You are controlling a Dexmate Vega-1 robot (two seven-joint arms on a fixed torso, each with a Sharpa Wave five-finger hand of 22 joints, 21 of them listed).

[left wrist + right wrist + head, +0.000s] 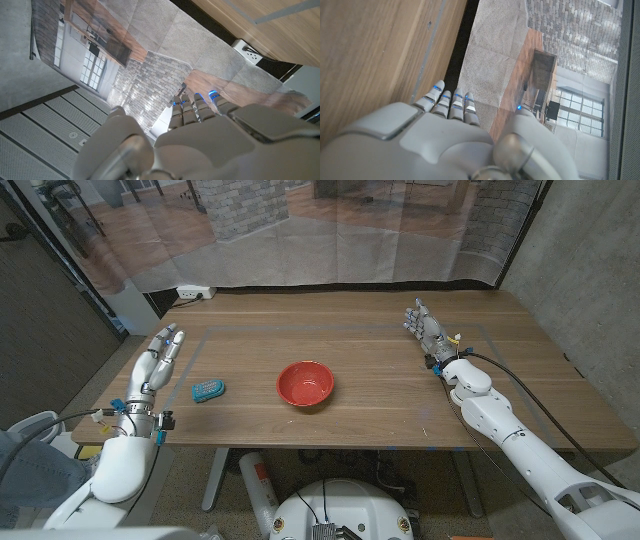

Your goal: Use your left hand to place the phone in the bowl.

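The phone (207,389), a small blue handset, lies flat on the tabletop (360,330) at the robot's left, tilted a little out of line with the table's edge. It sits between the left hand (158,361) and the bowl (306,384), near both and touching neither, so the layout reads as a set-up for a short carry: the hand would take the phone and move it inward to the bowl, which is probably why the task names the left hand. The bowl is red, upright and holds nothing, near the middle of the tabletop toward the front edge, its mouth open upward to receive a drop from above.

The left hand holds nothing. Its fingers are straight and apart, reaching away from the robot, and it stands just outside the phone on the table's left side; it is raised well clear of the wood. The right hand (428,332) is likewise unclosed and holds nothing, fingers extended, well apart from the bowl on the far right. It has no part in this task and seems parked out of the way. No step of the placing looks begun yet.

By count: one phone, one bowl, two hands. A white power strip (193,293) lies at the table's far left corner.
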